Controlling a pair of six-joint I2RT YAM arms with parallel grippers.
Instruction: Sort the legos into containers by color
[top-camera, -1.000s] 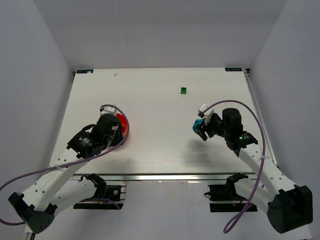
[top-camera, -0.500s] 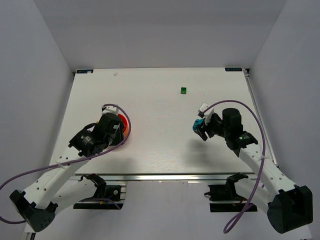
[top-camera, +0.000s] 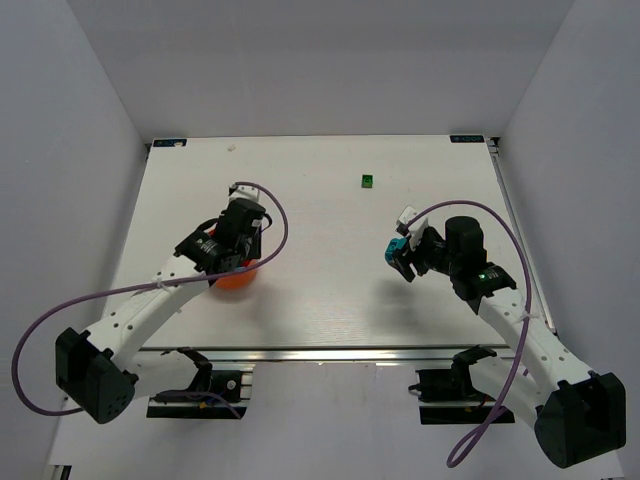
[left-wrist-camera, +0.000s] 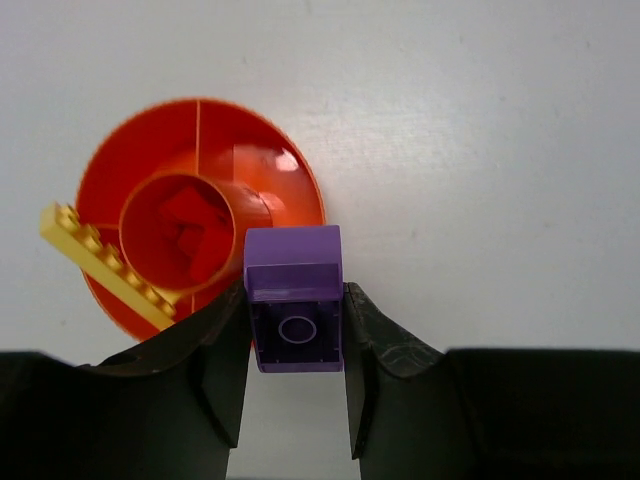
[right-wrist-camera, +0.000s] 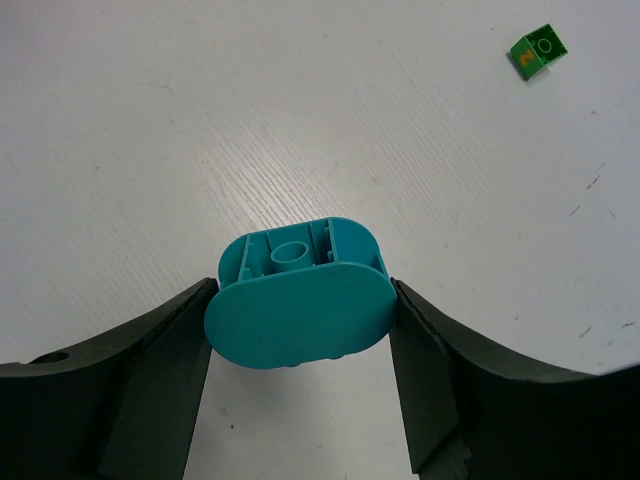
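- Our left gripper (left-wrist-camera: 295, 322) pinches a purple brick (left-wrist-camera: 293, 262) over the rim of the orange bowl (left-wrist-camera: 290, 172); a yellow brick (left-wrist-camera: 100, 265) leans on this rim.
- Our right gripper (right-wrist-camera: 300, 295) clamps a teal brick (right-wrist-camera: 297, 312) above the white table (right-wrist-camera: 150, 120); the green brick (right-wrist-camera: 537, 50) lies well apart, toward the far edge.

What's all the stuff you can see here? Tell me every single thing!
orange round plastic bowl: one, orange, on the table beside the left gripper
red plastic bricks: too jumbled to count, red, inside the bowl
long flat yellow plastic brick: one, yellow, lying on the bowl's rim, one end sticking out
square purple plastic brick: one, purple, between the left gripper's fingers
rounded teal plastic brick: one, teal, between the right gripper's fingers
small green plastic brick: one, green, alone toward the table's far edge
white table: one, white, under everything
left gripper: one, black, shut on the purple brick
right gripper: one, black, shut on the teal brick
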